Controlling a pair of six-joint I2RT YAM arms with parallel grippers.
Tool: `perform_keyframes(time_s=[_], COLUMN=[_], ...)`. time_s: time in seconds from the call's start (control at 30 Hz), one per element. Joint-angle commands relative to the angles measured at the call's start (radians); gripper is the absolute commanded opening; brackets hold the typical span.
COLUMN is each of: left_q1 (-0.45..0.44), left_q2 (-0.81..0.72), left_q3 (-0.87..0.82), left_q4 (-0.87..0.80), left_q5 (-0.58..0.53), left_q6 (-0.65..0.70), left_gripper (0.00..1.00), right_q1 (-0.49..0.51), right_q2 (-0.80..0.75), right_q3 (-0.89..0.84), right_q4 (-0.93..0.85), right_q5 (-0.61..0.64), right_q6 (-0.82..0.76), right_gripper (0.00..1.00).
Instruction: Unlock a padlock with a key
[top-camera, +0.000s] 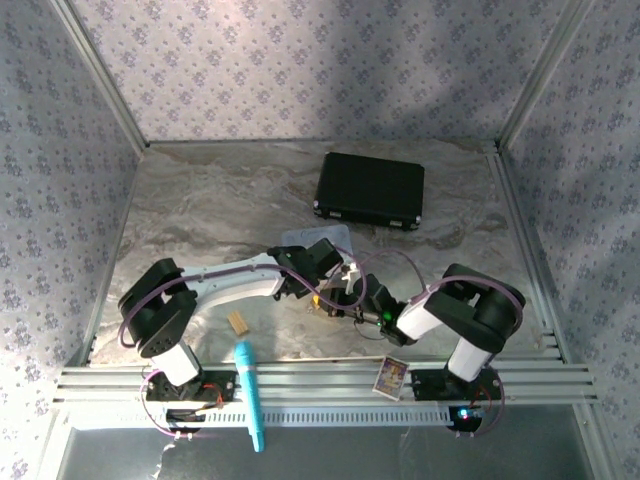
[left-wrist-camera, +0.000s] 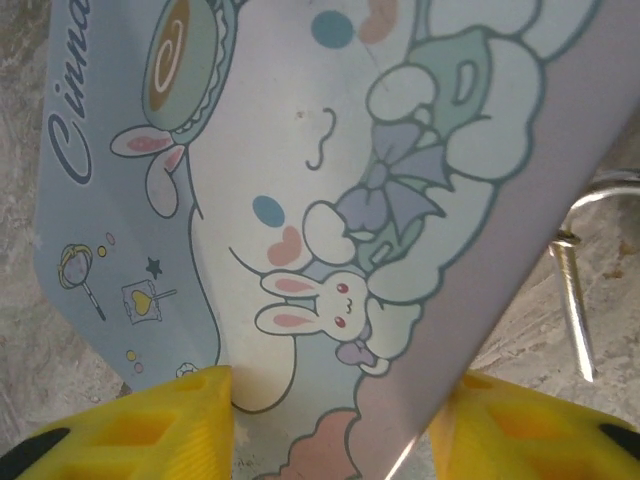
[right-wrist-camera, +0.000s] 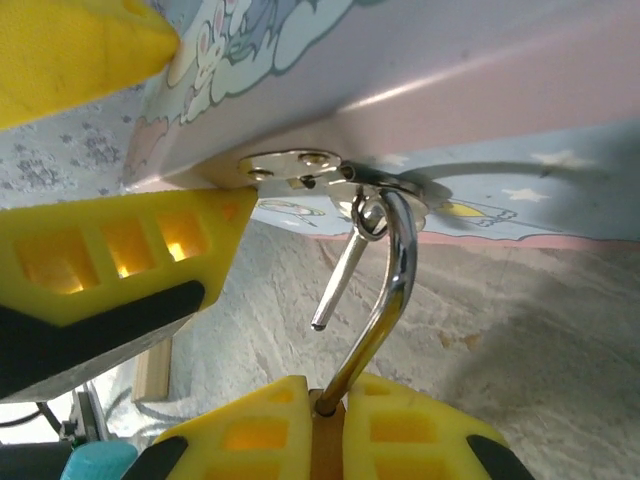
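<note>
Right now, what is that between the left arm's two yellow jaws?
The pastel cartoon tin lies between the left jaws, spanning most of the gap from one to the other, as the left wrist view shows.

Hidden and cropped
Right end effector (right-wrist-camera: 325, 425) covers most of the padlock (right-wrist-camera: 400, 250) body; the tin (left-wrist-camera: 300, 150) is cut off at the left wrist view's top and bottom.

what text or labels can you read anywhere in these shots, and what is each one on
"Cinna": dark script on the pastel tin, cut off at the picture's edge.
Print on the small card at the near rail: too small to read.
No readable marks on the padlock or the black case.
</note>
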Motion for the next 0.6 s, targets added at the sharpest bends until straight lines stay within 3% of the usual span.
perform_keyframes(time_s=[0.0, 0.33, 0.57], left_q1=[0.004, -0.001, -0.03], left_q2=[0.04, 0.086, 0.124], left_q3=[-0.029, -0.058, -0.058], left_q4=[-0.029, -0.026, -0.034], left_q5=[0.057, 0.065, 0.049], left_q6=[-0.013, -0.018, -0.033], left_gripper=[0.48, 0.45, 0.45], right_q1=[-0.003, -0.008, -0.014], right_q2=[0.053, 0.16, 0.138], right_q3=[-0.05, -0.03, -0.037], right_q4=[-0.059, 0.136, 0.15], right_q5=[0.127, 0.23, 0.311], right_q6=[0.158, 0.211, 0.243], right_gripper=[0.0, 0.0, 0.0])
